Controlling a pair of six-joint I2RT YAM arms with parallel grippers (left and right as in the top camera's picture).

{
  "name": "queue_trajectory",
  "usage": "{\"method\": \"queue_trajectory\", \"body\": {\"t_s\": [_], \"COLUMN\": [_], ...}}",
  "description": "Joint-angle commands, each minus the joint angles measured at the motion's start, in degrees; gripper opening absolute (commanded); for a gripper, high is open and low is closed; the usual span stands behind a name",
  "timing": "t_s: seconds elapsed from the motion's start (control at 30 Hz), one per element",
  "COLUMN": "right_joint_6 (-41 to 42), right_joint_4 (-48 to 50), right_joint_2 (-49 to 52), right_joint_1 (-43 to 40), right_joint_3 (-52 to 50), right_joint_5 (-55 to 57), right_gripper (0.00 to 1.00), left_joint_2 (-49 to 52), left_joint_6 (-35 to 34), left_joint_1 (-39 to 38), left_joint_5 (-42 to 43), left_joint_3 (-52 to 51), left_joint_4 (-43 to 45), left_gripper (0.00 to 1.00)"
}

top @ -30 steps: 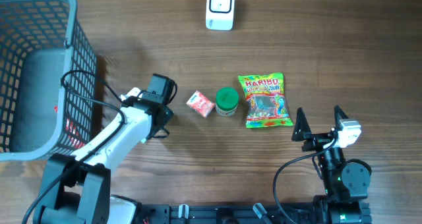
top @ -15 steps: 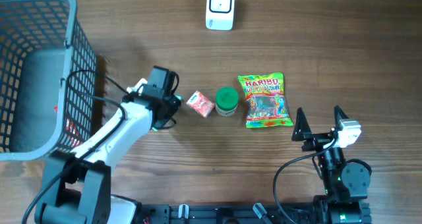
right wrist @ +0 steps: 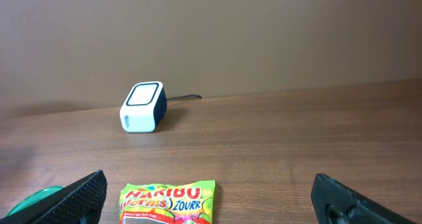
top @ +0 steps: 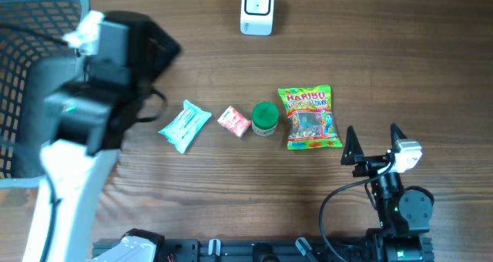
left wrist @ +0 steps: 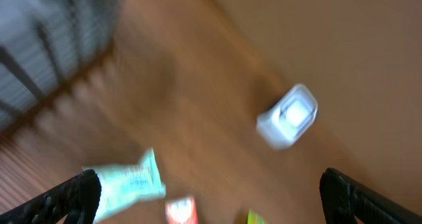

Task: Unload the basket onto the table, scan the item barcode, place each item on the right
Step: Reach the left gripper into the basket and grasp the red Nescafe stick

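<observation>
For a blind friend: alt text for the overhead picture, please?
Four items lie in a row on a wooden table: a teal packet, a red box, a green-lidded jar and a Haribo bag. A white scanner sits beyond, a basket at left.

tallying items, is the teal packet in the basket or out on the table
Out: the teal packet lies on the table, apart from the basket.

Basket (top: 15, 38) blocks left side, open tabletop (top: 385, 46) beside scanner (top: 256, 9)

White-and-black left arm (top: 73, 131), black right arm (top: 400, 204), looped black cables (top: 323, 212)
</observation>
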Motion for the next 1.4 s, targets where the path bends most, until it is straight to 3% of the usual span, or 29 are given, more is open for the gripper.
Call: {"method": "queue_trajectory", "body": {"t_s": [0.0, 0.1, 0.23, 0.47, 0.67, 0.77, 1.03, 1.1, 1.37], "right_joint_6": [-0.7, -0.7, -0.7, -0.7, -0.7, -0.7, -0.7, -0.7, -0.7], "right_joint_4": [0.2, 0.2, 0.2, 0.1, 0.1, 0.2, 0.1, 0.1, 0.1], "right_joint_2": [-0.2, -0.2, -0.2, -0.2, -0.2, -0.2, -0.2, -0.2, -0.2], "right_joint_1": [0.2, 0.2, 0.2, 0.2, 0.2, 0.2, 0.2, 0.2, 0.2], "right_joint_3": [-0.1, -0.1, -0.1, -0.1, -0.1, -0.1, -0.1, -0.1, -0.1], "right_joint_5": [0.6, 0.6, 0.6, 0.6, 0.6, 0.6, 0.6, 0.6, 0.6], "right_gripper": [1.0, 1.0, 1.0, 0.98, 1.0, 1.0, 1.0, 1.0, 1.0], "left_joint_2": [-1.7, -3.2, -2.5, 3.4, 14.2, 19.7, 31.2, 32.3, 33.0], "left_joint_6": [6.3, 6.3, 4.9, 5.2, 19.4, 23.1, 28.1, 29.0, 28.9], "left_joint_1": [8.3, 17.5, 33.4, 47.8, 49.2, 49.2, 49.2, 49.2, 49.2], "left_joint_5": [-7.1, -7.0, 0.5, 6.7, 7.2, 7.3, 10.6, 10.6, 11.7], "left_joint_3": [6.3, 6.4, 5.9, -1.8, -5.8, -5.8, -8.0, -10.7, -24.7], "left_joint_4": [-2.0, -3.7, -9.8, -10.3, -6.4, -5.5, -5.4, -3.4, 6.1], "left_gripper": [1.0, 1.0, 1.0, 1.0, 1.0, 1.0, 0.94, 0.89, 0.88]}}
